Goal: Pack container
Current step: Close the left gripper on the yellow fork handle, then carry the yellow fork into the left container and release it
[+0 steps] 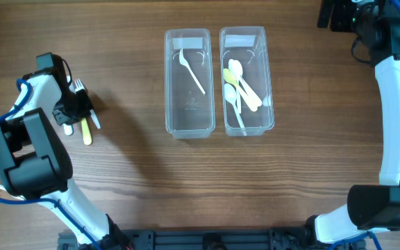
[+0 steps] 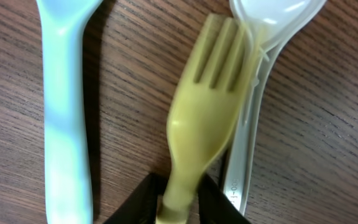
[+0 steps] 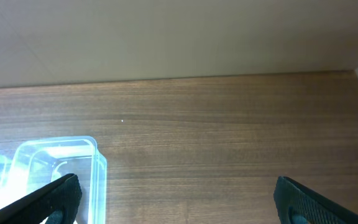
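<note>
Closest to the left wrist lens is the yellow fork [image 2: 204, 118], its handle pinched between the two dark fingers of the left gripper [image 2: 179, 199], which is clamped on it. We cannot tell whether the fork is off the wood or resting on it. Its tines overlap the white fork [image 2: 272, 18] lying against it, and a white-handled piece [image 2: 67, 124] lies just to its other side, apart from it.

From overhead, this cluster sits on the table [image 1: 130, 180], well apart from the emptier container [image 1: 186, 111], out towards the left arm's side. That container holds a single white utensil [image 1: 192, 71]. Just beside it, on the side away from the cluster, the fuller container [image 1: 264, 62] already holds several white and yellow spoons.

We judge the packing partly done: one piece is in hand and at least two more wait on the table. The right gripper [image 3: 179, 199] has its fingers spread wide with nothing between them, parked well beyond the emptier container, past the fuller one.
</note>
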You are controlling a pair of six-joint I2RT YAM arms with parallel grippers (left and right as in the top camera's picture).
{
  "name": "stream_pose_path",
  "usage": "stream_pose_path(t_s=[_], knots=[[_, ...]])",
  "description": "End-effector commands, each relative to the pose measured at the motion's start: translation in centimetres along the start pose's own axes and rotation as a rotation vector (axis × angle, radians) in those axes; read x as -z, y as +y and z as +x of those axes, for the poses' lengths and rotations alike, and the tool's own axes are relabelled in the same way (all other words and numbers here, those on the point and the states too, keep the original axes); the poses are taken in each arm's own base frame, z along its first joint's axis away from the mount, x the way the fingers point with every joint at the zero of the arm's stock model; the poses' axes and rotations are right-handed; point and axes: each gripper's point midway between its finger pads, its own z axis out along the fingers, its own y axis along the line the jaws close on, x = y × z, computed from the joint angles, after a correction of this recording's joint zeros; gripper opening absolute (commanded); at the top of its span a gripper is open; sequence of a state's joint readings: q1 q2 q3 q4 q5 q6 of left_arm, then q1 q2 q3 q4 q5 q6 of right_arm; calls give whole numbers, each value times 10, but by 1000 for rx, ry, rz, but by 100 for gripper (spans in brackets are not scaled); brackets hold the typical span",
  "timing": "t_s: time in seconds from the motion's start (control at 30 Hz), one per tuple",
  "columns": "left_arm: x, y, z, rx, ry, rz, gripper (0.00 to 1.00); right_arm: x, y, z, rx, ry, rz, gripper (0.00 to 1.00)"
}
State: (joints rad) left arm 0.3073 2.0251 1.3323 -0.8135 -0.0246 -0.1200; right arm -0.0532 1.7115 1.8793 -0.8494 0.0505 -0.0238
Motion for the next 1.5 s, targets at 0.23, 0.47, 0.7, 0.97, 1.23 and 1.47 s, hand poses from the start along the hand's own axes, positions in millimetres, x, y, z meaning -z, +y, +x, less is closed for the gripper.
stream_pose_path(t_s=[0.23,0.47,0.7,0.97,1.23,1.47], knots=[[-13,5,15,-5,50,-12,17,-4,-4,2,1,7,19,100],[17,4,-6,-2,-12,-16,16,-4,-4,2,1,7,20,100],[66,0,-32,1,-100,-1,11,-4,-4,2,0,7,20,99],[117,-48,-40,-27,-204,92,8,-4,-4,2,1,7,20,100],[167,-165,-16,-170,-255,307,4,-4,-4,2,1,8,20,99],[205,-257,22,-361,-324,424,4,-4,-4,2,1,7,19,100]])
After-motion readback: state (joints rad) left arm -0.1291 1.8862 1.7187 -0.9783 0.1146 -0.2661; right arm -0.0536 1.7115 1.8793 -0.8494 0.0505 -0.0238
